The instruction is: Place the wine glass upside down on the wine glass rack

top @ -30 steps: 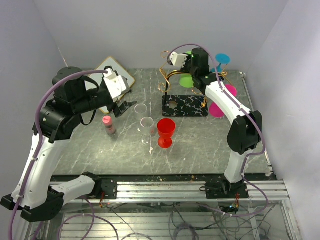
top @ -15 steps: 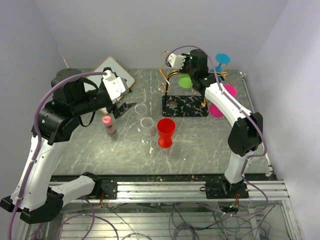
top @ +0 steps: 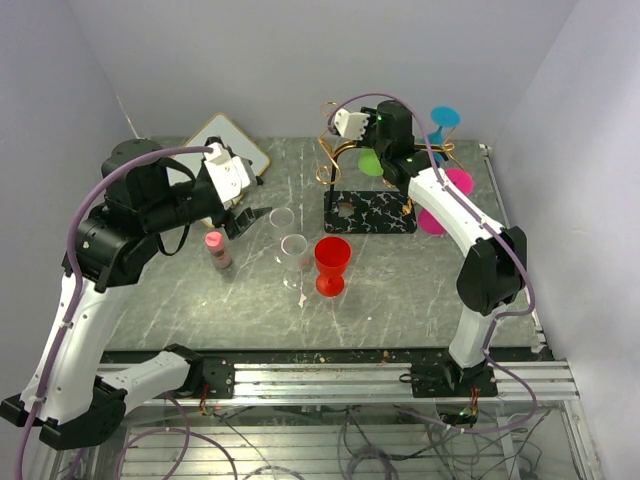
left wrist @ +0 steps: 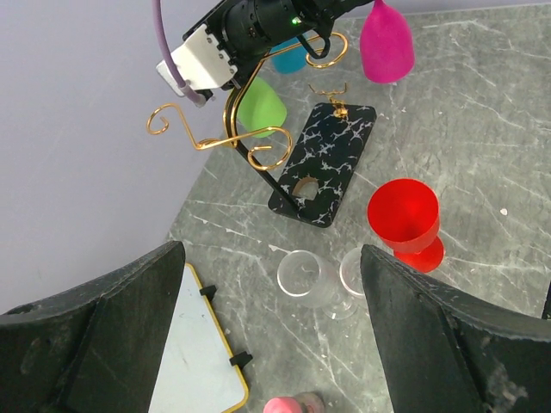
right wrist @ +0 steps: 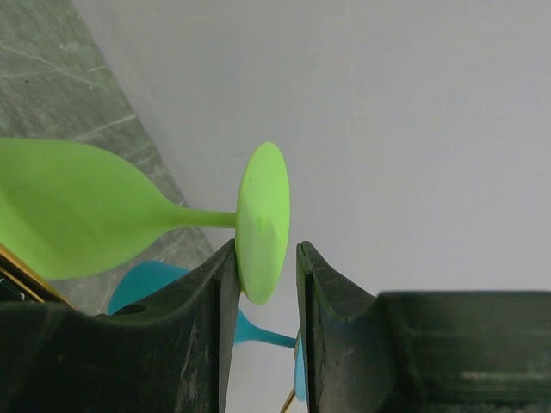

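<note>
One green wine glass (right wrist: pixel 77 215) matters here. It hangs bowl-down from a gold arm of the wine glass rack (top: pixel 380 214), which stands near the bench's far edge, right of centre. The right hand (right wrist: pixel 265 249) is at the glass's foot, jaws slightly parted around the disc. A sliver of gap shows on one side, so the grip reads as released, though the other finger looks to be touching the rim. The left hand (top: pixel 252 218) is spread wide and empty, hovering above two clear glasses (top: pixel 295 248) left of the rack.

The risk, as I judge it, lies in the withdrawal. If the touching finger drags the foot as the hand backs away, the glass could slide along the arm or swing into the blue glass (top: pixel 445 117) and pink glass (top: pixel 456 182) hanging beside it. Whether the foot is fully seated on the wire is hidden; a half-caught foot could drop onto the black base. A snag could also tip the thin wire rack.
</note>
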`<state>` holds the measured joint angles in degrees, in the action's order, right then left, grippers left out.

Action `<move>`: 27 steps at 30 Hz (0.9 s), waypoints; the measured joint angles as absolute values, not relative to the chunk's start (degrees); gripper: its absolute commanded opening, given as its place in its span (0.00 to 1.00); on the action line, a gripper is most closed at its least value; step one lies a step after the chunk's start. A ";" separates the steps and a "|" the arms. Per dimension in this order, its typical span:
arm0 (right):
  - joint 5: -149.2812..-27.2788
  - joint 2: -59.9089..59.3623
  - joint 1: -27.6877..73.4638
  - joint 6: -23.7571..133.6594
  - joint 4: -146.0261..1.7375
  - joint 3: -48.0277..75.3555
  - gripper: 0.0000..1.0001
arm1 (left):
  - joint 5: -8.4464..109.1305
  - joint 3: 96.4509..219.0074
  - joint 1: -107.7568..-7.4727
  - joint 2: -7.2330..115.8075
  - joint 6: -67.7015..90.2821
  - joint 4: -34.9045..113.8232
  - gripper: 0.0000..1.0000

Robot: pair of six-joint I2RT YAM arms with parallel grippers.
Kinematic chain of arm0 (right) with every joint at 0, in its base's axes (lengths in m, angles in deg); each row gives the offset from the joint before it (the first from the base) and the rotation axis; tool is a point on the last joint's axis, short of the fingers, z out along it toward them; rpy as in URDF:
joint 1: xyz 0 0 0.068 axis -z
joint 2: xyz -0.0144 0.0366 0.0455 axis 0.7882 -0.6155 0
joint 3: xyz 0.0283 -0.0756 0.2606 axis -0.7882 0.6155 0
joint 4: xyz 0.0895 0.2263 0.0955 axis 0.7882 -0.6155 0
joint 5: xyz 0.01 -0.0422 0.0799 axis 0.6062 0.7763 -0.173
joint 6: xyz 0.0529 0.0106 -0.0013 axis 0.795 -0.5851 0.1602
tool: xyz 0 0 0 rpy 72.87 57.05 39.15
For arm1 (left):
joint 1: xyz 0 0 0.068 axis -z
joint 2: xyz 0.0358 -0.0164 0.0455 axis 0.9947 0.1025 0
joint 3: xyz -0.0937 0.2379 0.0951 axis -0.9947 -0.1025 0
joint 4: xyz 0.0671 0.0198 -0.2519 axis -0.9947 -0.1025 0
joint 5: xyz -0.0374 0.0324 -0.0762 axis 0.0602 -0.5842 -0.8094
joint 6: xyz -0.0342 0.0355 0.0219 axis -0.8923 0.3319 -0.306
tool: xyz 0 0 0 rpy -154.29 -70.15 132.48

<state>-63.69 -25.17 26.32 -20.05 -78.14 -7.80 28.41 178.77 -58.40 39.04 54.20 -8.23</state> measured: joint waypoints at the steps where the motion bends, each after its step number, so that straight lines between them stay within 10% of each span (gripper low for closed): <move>1: -63.49 -25.12 26.21 -20.05 -78.12 -7.76 0.33 | 28.41 178.70 -58.42 39.04 54.22 -8.21 0.94; 27: -63.73 -25.10 23.98 -13.93 -80.54 -10.95 0.34 | 28.43 178.48 -58.42 38.85 54.62 -8.36 0.94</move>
<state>-63.73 -25.10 23.98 -13.93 -80.54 -10.95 28.43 178.48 -58.42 38.85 54.62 -8.36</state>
